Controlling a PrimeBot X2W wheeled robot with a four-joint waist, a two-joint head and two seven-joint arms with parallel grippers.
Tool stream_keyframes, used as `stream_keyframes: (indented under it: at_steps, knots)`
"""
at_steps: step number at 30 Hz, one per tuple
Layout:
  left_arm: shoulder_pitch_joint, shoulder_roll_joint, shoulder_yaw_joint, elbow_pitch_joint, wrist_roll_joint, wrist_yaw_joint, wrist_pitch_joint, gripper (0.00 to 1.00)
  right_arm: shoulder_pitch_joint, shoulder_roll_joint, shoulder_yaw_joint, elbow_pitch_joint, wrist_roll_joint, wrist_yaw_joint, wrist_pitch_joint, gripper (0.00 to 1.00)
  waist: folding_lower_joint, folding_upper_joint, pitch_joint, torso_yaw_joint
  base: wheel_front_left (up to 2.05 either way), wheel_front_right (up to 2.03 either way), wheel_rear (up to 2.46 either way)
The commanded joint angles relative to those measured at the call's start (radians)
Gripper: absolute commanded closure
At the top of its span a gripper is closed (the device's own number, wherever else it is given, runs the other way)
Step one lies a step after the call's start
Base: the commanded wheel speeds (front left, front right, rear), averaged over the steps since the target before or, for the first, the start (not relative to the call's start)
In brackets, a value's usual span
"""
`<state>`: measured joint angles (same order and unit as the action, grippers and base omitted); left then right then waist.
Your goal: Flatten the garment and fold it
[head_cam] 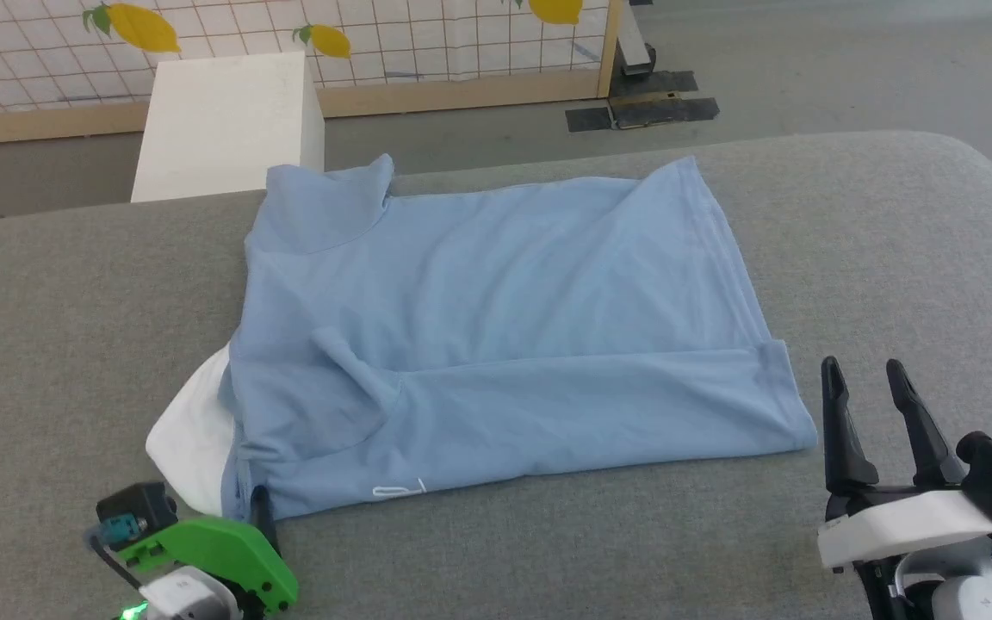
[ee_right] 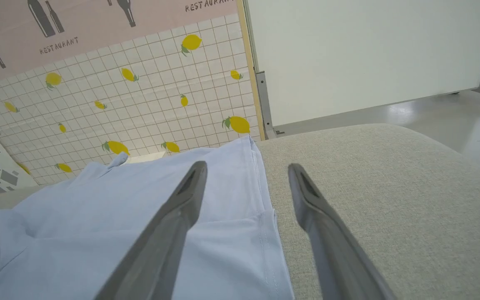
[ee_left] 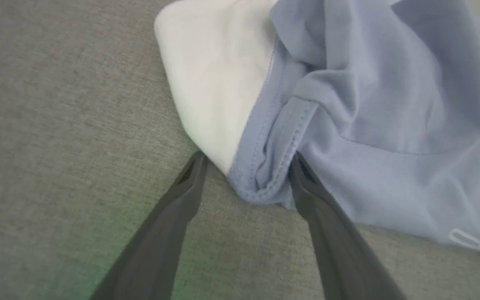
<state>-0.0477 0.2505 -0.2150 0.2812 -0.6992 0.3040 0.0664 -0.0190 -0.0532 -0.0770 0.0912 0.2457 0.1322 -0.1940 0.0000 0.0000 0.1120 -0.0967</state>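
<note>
Jaws released on both. Head: our left gripper at near-left corner of shirt, right gripper near its right corner; shirt lies on cushion, near edge folded over. Left wrist: fingers straddle bunched hem, unclamped. Right wrist: hem seen between tips. Mid-fold, we judge; next, pinch both corners.

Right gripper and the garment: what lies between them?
Bare grey surface; the head view shows the open right gripper just beside the garment, apart from it.

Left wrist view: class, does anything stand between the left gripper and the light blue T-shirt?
Nothing visible does. The open left gripper straddles the hemmed corner of the T-shirt, beside its white patch, on the grey cushion.
</note>
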Motion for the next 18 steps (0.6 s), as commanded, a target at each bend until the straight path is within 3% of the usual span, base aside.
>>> stream_keyframes:
  at_steps: [1, 2, 3, 4, 11, 18]
  knots:
    - [-0.007, -0.005, -0.004, 0.014, -0.022, 0.008, 0.045, 0.0, 0.006, 0.003, 0.002, -0.003, -0.004, -0.002, 0.0, 0.0, 0.0, 0.0, 0.003, -0.007, 0.0, 0.0, 0.0]
    - [-0.009, -0.003, -0.004, 0.012, -0.032, 0.01, 0.069, 0.55, 0.006, 0.003, 0.003, -0.003, -0.005, -0.002, 0.0, 0.0, 0.0, 0.0, 0.004, -0.009, 0.0, 0.0, 0.0]
    - [-0.01, -0.001, -0.004, 0.006, -0.036, 0.009, 0.079, 0.68, 0.006, 0.003, 0.002, -0.003, -0.009, -0.002, 0.001, 0.0, 0.0, 0.0, 0.005, -0.011, 0.0, 0.0, 0.0]
    - [-0.011, 0.002, -0.002, -0.005, -0.04, 0.008, 0.084, 1.0, 0.006, 0.003, 0.001, -0.003, -0.015, -0.002, 0.001, 0.0, 0.0, 0.0, 0.005, -0.011, 0.0, 0.0, 0.0]
    - [-0.003, 0.012, -0.009, -0.051, -0.042, 0.004, 0.095, 1.0, -0.031, 0.003, -0.04, 0.047, -0.044, -0.002, 0.052, 0.0, 0.0, 0.0, 0.008, 0.0, 0.0, 0.0, 0.0]
    - [-0.018, 0.007, -0.028, -0.068, -0.028, -0.018, 0.063, 1.0, -0.144, 0.003, -0.089, 0.205, -0.035, -0.002, 0.396, 0.0, 0.0, 0.0, 0.02, 0.031, 0.0, 0.0, 0.0]
